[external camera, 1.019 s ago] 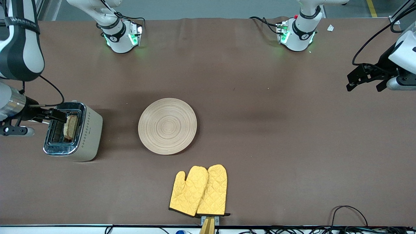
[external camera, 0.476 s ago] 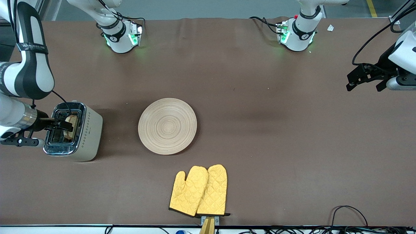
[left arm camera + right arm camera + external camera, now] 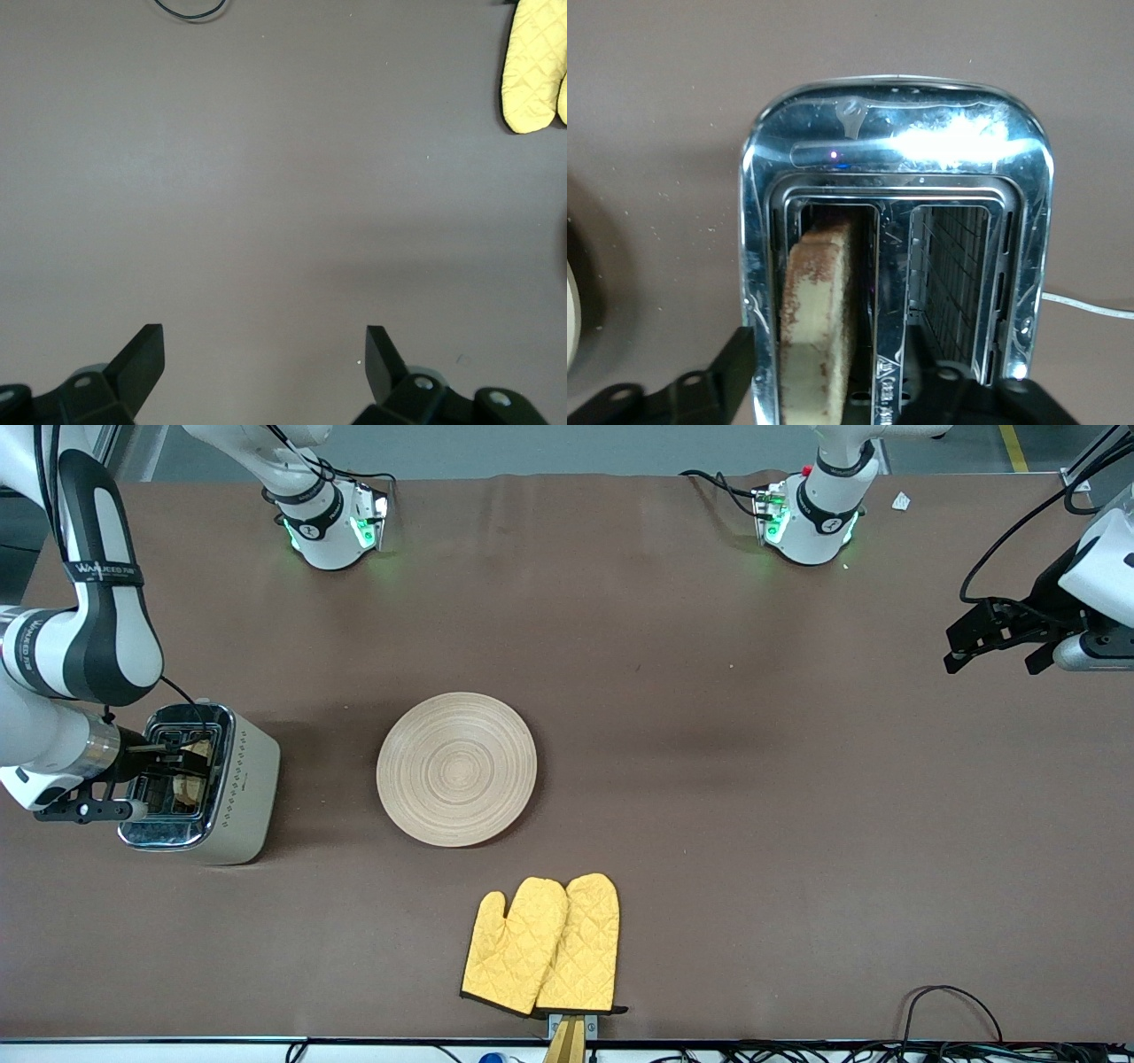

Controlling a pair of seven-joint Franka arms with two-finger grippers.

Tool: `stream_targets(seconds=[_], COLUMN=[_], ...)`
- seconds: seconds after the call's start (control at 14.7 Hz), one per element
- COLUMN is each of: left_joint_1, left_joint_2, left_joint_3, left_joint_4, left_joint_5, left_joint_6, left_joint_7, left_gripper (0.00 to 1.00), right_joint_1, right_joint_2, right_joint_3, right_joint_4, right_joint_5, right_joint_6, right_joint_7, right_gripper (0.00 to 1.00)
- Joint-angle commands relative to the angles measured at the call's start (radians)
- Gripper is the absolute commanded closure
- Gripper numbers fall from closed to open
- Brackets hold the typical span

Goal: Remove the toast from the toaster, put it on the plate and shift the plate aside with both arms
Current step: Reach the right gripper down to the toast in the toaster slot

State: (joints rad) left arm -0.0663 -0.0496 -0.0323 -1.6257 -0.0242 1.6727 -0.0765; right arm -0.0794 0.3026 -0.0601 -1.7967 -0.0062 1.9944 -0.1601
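Right wrist view: toast (image 3: 817, 328) between right tool (image 3: 824, 372) fingers

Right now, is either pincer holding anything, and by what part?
Nothing held yet. The right pincer straddles the top edge of the toast in the toaster, jaws apart from it. The left pincer waits open over bare table.

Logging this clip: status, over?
Right gripper straddling toast in toaster, jaws not yet clamped. Left gripper open, waiting. Plate bare. Nothing obstructing.
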Motion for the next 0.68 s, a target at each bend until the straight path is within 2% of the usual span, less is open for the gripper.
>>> stream_targets(seconds=[0.0, 0.34, 0.41, 0.61], left_joint_1=[0.002, 0.002, 0.002, 0.003], left_joint_2=[0.008, 0.008, 0.008, 0.008], left_joint_3=[0.0, 0.002, 0.002, 0.002], left_joint_4=[0.021, 0.021, 0.021, 0.021], left_joint_5=[0.004, 0.003, 0.004, 0.004], left_joint_6=[-0.019, -0.019, -0.019, -0.019], left_joint_7=[0.001, 0.003, 0.003, 0.003], left_gripper=[0.0, 0.0, 0.0, 0.0], right_joint_1=[-0.023, -0.016, -0.013, 0.036], right_joint_2=[-0.01, -0.014, -0.017, -0.016], right_joint_3=[0.013, 0.014, 0.016, 0.017], right_joint_4=[-0.013, 0.013, 0.048, 0.285], right_joint_5=[-0.006, -0.006, -0.006, -0.012], right_joint_6=[0.008, -0.005, -0.029, -0.309], right_joint_7=[-0.032, -0.03, -0.033, -0.025], right_gripper=[1.0, 1.0, 1.0, 1.0])
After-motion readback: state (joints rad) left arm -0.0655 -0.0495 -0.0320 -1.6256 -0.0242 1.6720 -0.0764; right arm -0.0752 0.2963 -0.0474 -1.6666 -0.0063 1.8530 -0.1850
